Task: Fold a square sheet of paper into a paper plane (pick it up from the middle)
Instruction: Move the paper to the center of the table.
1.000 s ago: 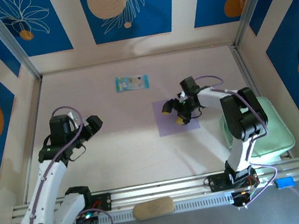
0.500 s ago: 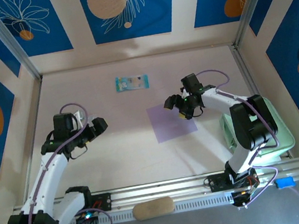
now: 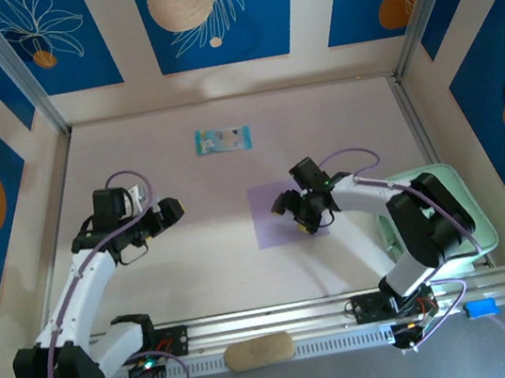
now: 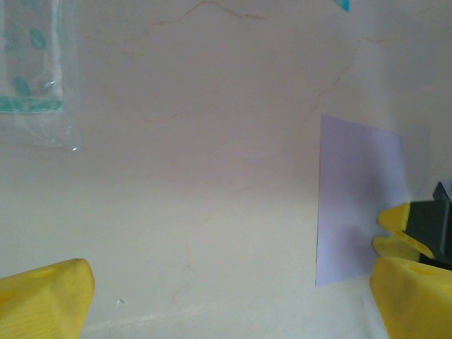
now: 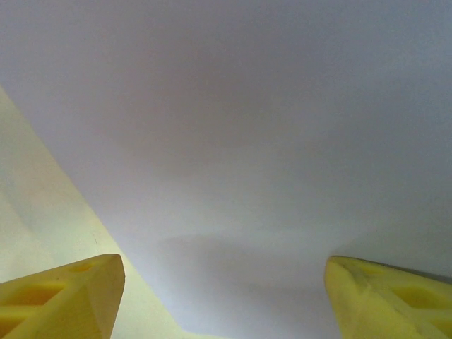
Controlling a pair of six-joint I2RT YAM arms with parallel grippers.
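Observation:
The square sheet of paper (image 3: 271, 217) is pale lilac and lies flat and unfolded mid-table, also seen in the left wrist view (image 4: 357, 191) and close up in the right wrist view (image 5: 247, 127). My right gripper (image 3: 295, 216) is down over the sheet's right half, open, its yellow fingertips (image 5: 63, 296) spread wide with only paper surface between them. My left gripper (image 3: 168, 211) stands open well to the left of the sheet, over bare table (image 4: 212, 176). The paper plane is out of view.
A small blue-green printed packet (image 3: 223, 140) lies at the back of the table, its corner also at the left wrist view's top edge, right of centre. A mint-green tray (image 3: 470, 213) sits at the right edge behind the right arm. Walls enclose the table.
The right gripper has moved nearer, and the sheet has slid nearer and slightly left with it. Its jaws have narrowed slightly. The left gripper has edged right, still open.

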